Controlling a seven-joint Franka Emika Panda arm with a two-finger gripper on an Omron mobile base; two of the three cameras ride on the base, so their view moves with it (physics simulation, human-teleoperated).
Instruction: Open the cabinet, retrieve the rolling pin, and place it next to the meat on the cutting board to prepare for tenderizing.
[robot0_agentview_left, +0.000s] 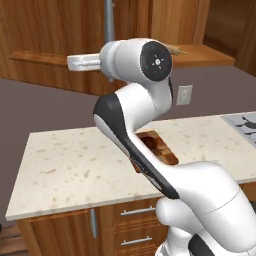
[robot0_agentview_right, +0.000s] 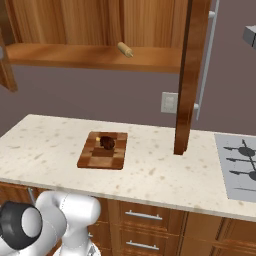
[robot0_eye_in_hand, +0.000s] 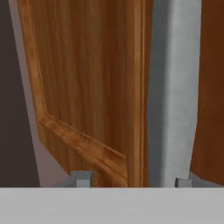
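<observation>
While I look across from the left, my end effector (robot0_eye_in_hand: 130, 180) sits up at the cabinet (robot0_agentview_right: 95, 25), its fingertips (robot0_eye_in_hand: 80, 177) straddling the silver door handle (robot0_eye_in_hand: 173, 87) with gaps either side, so I judge it released, gripping nothing. Further right, the cutting board (robot0_agentview_right: 102, 156) lies on the desk (robot0_agentview_right: 165, 170) nearer its back edge, the meat (robot0_agentview_right: 107, 143) on its far end. Above it, the rolling pin (robot0_agentview_right: 125, 49) rests on the open cabinet shelf (robot0_agentview_right: 90, 56) near the front lip. Right again, the swung-out door (robot0_agentview_right: 190, 75) hangs edge-on over the desk. My worry: reaching for the pin could clip a door or nudge the pin off the shelf.
</observation>
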